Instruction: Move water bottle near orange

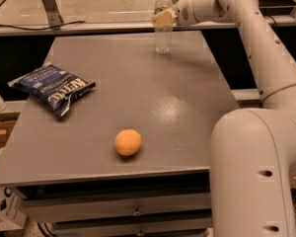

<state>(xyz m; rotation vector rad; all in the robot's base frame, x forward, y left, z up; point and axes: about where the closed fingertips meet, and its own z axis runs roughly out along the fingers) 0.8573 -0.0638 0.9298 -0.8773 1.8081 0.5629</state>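
Observation:
The water bottle [163, 33] stands upright at the far edge of the grey table [138, 93], clear with a white cap. My gripper [163, 19] is at the bottle's upper body, its tan fingers around it. The orange [128, 142] lies near the table's front edge, far from the bottle. My white arm reaches in from the right and over the table's far right corner.
A blue chip bag [52, 88] lies on the table's left side. The robot's white body [256, 172] stands at the table's front right. Drawers run below the table's front edge. A metal rail runs behind the table.

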